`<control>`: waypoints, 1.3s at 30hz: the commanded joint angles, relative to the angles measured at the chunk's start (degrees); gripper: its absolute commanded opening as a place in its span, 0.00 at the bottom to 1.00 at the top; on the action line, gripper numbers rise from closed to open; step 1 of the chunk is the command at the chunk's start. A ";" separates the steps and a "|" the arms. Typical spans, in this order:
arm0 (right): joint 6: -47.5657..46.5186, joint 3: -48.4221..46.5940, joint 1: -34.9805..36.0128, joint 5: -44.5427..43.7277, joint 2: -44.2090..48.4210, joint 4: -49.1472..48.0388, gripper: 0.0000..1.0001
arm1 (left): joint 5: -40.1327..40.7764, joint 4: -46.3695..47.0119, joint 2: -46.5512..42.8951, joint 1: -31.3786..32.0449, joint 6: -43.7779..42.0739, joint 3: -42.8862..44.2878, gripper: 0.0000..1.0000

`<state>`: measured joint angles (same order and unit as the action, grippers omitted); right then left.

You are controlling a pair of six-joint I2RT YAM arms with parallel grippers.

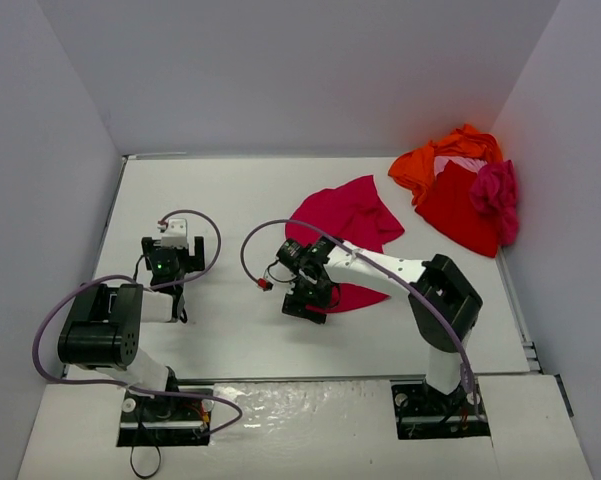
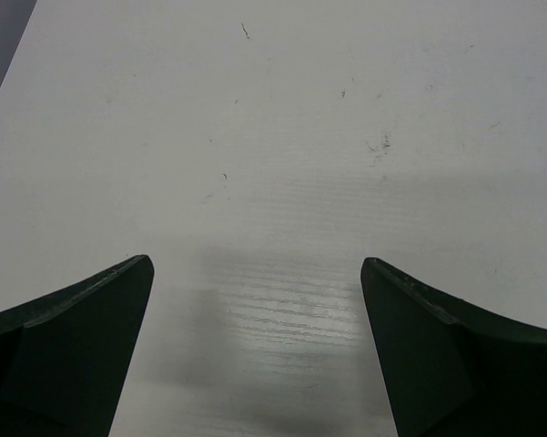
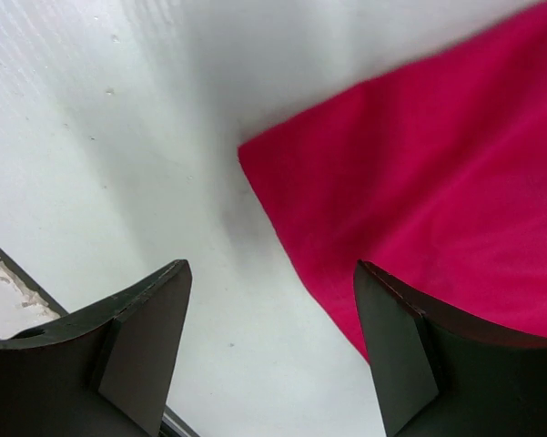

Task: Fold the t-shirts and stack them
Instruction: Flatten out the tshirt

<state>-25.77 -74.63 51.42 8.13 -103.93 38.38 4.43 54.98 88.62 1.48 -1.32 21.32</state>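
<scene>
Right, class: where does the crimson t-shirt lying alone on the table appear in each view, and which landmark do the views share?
Top external: crimson t-shirt right of centre, its near edge under the right claw.
Left wrist: not in it; only bare table ahead of the open left claw.
Right wrist: fills the right half, one corner pointing left, ahead of the open right claw.
Shared landmark: the white table, in all three.

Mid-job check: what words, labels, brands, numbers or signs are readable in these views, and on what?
None can be read.
The crimson shirt and the piled shirts show plain cloth, with no print or tag visible.
The left gripper, the right gripper and the table show no lettering.
</scene>
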 commanded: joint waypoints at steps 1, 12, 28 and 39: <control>0.12 -1.16 1.74 -0.77 -2.83 1.52 0.69 | -0.56 3.20 -1.08 -0.33 0.62 1.97 0.97; 2.22 -2.99 2.68 -7.20 -8.97 -0.31 0.36 | -0.60 3.20 -1.17 -0.33 0.62 1.97 0.97; -4.64 -13.10 -7.69 -39.72 1.88 -7.86 0.00 | -0.57 3.29 -1.08 -0.42 0.62 1.97 0.97; -16.15 -16.61 -30.83 -50.39 3.46 -31.61 0.00 | -0.59 3.29 -1.10 -0.42 0.62 1.97 0.97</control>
<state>-40.36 -88.17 19.76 -38.99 -100.35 10.78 4.43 54.95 88.62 1.48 -1.32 21.32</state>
